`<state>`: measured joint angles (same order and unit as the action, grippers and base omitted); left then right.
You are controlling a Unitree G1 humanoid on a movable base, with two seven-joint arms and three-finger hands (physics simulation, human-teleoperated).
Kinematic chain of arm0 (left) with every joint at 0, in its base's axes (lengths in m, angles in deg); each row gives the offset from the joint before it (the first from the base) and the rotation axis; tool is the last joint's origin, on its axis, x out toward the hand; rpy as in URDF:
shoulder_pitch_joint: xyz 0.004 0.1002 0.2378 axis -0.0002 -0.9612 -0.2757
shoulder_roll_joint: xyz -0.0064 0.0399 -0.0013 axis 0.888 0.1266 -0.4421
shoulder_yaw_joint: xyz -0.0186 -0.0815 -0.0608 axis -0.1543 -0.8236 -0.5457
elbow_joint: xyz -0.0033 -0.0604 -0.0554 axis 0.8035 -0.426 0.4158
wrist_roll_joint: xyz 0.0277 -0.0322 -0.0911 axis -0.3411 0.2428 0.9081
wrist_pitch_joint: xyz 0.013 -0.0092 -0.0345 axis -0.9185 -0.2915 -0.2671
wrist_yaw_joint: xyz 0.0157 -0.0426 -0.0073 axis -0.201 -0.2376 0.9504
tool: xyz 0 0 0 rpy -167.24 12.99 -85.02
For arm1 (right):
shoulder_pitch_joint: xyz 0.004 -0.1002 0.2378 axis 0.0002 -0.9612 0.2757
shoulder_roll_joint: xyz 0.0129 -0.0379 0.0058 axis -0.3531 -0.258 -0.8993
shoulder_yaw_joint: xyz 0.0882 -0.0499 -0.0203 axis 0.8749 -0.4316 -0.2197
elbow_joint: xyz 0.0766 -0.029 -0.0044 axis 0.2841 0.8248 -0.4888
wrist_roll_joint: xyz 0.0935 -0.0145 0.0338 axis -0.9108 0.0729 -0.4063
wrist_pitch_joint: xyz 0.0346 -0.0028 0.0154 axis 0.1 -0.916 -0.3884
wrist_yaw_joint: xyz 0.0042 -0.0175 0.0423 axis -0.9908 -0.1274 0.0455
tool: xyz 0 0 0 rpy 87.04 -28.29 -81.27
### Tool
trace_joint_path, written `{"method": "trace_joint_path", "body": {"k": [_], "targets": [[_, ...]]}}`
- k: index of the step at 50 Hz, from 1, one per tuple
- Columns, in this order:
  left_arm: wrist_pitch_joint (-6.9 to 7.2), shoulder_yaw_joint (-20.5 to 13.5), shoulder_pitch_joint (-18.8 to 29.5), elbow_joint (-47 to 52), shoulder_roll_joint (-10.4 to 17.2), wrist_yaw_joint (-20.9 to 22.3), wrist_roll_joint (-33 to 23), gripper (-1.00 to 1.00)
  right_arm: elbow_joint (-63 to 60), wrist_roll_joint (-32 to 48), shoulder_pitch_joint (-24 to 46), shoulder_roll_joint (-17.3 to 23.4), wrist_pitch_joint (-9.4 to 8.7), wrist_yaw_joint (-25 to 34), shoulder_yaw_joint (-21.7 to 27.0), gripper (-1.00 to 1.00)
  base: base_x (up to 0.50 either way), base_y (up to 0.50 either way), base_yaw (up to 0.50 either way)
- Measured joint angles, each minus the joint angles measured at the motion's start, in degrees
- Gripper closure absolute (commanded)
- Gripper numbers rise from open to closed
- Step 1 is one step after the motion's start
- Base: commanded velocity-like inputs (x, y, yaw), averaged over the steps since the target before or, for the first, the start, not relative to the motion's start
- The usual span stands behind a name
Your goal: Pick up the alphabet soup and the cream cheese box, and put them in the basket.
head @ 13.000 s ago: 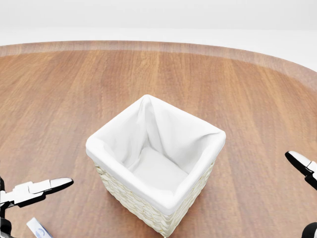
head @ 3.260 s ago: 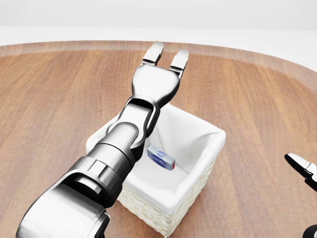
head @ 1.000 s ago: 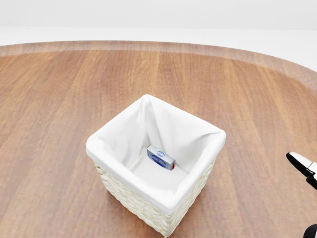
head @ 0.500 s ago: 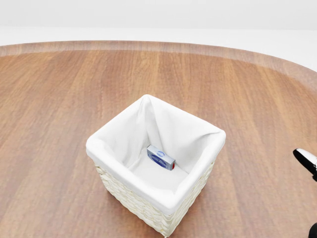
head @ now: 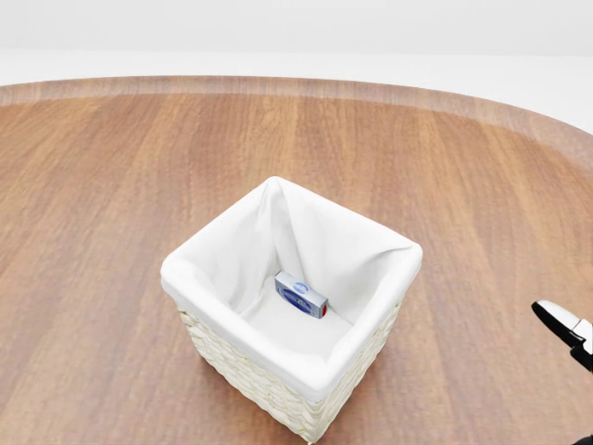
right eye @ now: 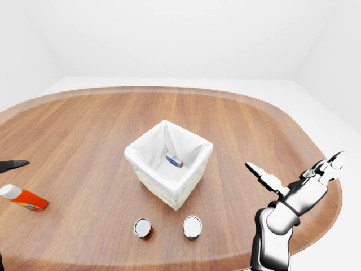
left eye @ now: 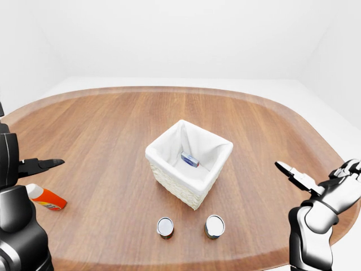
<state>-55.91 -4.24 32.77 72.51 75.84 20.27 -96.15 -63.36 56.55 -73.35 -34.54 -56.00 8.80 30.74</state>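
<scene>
Since the frame of 13 s ago, the small blue-and-white cream cheese box [head: 300,295] has gone from the bench into the square wicker basket with white cloth lining [head: 389,320]; the left arm that reached over the basket 3.3 s ago has withdrawn to the left bench edge. The right fingertip at the right edge of the head view has shifted only slightly over the last second.

Status, first item: complete. The cream cheese box lies on the basket floor, near the middle of the oval wooden bench [left eye: 101,147].

Status, second item: not done. Two small cylindrical cans stand upright near the bench edge closest to the robot, the left can [right eye: 142,228] and the right can [right eye: 192,226], just apart from each other and below the basket in the eye views. Which is the alphabet soup cannot be read from the lids.

An orange-and-white bottle [left eye: 46,197] lies on its side at the left bench edge.

Left robot hand [left eye: 39,166]: empty; finger spread cannot be told. Right robot hand [right eye: 299,180]: fingers spread, empty, at the right bench edge.

Judgement: roughly half complete; the soup can remains to be grasped and deposited.
</scene>
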Motion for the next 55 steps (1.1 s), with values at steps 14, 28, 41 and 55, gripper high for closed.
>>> {"method": "trace_joint_path", "body": {"k": [14,28,41,55], "targets": [[0.0,0.14,0.17,-0.82,-0.26,0.32,-1.06,-1.0,-8.49,2.94,-4.03,-2.37,-2.03,2.27,-1.65,-1.0,0.0,0.0,0.0],[0.0,0.02,0.25,-0.08,-0.29,0.89,-1.88,-1.0,-14.47,6.01,-8.07,-5.46,-3.72,8.22,-4.25,-1.0,0.0,0.0,0.0],[0.0,0.1,0.22,-0.18,-0.36,0.84,-2.28,-1.0,-17.55,10.69,-14.47,-7.76,-0.52,14.22,-9.13,-1.0,0.0,0.0,0.0],[0.0,0.33,0.31,-0.72,-0.31,0.98,-2.51,-1.0,-15.95,15.79,-19.92,-7.55,0.0,17.03,-15.64,-1.0,0.0,0.0,0.0]]}}
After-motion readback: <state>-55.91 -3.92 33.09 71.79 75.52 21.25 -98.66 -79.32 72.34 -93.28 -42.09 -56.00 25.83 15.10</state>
